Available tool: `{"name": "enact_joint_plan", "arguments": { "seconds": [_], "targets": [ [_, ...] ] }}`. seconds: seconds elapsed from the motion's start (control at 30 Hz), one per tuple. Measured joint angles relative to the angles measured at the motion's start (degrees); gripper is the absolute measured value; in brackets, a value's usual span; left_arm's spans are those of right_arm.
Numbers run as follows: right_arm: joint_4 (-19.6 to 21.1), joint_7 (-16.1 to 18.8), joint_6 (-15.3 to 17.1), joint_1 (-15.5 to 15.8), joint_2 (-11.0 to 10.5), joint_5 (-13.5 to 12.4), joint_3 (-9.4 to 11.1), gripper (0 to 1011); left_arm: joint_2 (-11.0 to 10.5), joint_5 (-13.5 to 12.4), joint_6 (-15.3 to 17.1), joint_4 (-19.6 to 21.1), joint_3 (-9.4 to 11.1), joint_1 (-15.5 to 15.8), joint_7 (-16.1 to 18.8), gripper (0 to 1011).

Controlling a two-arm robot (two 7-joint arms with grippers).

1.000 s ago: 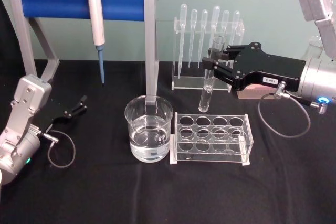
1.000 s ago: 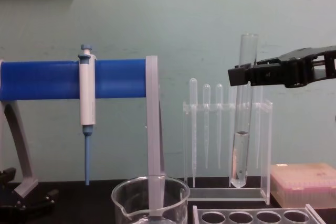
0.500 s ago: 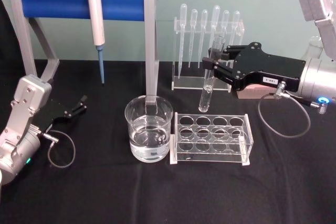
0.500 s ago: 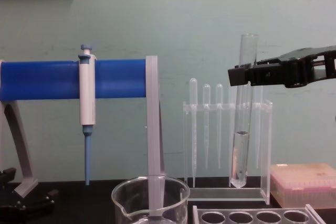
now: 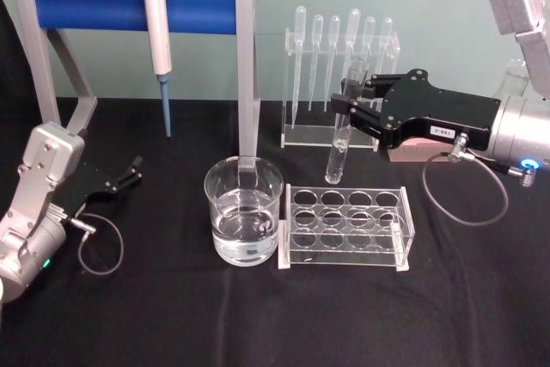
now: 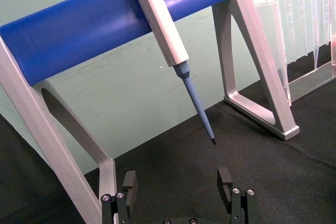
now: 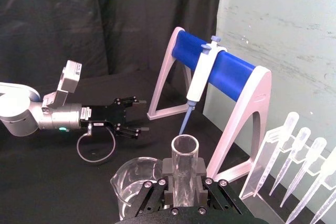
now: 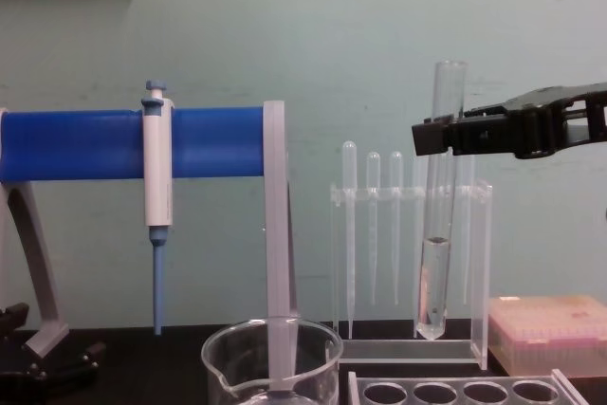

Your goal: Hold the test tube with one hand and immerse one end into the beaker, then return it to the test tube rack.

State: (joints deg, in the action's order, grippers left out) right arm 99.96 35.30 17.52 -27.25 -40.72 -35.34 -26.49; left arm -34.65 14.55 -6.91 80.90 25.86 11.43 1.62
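Right gripper [image 5: 351, 110] pinches the upright test tube [image 5: 337, 154]; the beaker [image 5: 209, 188] sits at its eight o'clock. Left gripper [image 5: 131, 169] rests at nine o'clock, jaws spread.

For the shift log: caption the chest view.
Right gripper holds a long clear glass test tube upright, right of the wide glass beaker.

Holding the clear test tube [image 5: 337, 150] nearly upright in the right gripper [image 5: 354, 107], a little liquid inside; showing the wide, part-filled beaker [image 5: 244, 212] standing lower, apart.
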Motion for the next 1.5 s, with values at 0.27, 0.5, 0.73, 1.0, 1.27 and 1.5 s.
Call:
{"name": "enact_joint_plan", "arguments": {
  "seconds": [0.27, 0.5, 0.73, 1.0, 1.27, 1.5],
  "targets": [
    [0.0, 0.0, 0.0, 0.0, 0.0, 0.0, 0.0, 241, 0.0, 0.0, 0.0, 0.0, 0.0, 0.0, 0.0, 1000],
    [0.0, 0.0, 0.0, 0.0, 0.0, 0.0, 0.0, 241, 0.0, 0.0, 0.0, 0.0, 0.0, 0.0, 0.0, 1000],
    [0.0, 0.0, 0.0, 0.0, 0.0, 0.0, 0.0, 241, 0.0, 0.0, 0.0, 0.0, 0.0, 0.0, 0.0, 1000],
    [0.0, 0.0, 0.0, 0.0, 0.0, 0.0, 0.0, 241, 0.0, 0.0, 0.0, 0.0, 0.0, 0.0, 0.0, 1000],
    [0.0, 0.0, 0.0, 0.0, 0.0, 0.0, 0.0, 239, 0.0, 0.0, 0.0, 0.0, 0.0, 0.0, 0.0, 1000],
    [0.0, 0.0, 0.0, 0.0, 0.0, 0.0, 0.0, 241, 0.0, 0.0, 0.0, 0.0, 0.0, 0.0, 0.0, 1000]
  ]
}}
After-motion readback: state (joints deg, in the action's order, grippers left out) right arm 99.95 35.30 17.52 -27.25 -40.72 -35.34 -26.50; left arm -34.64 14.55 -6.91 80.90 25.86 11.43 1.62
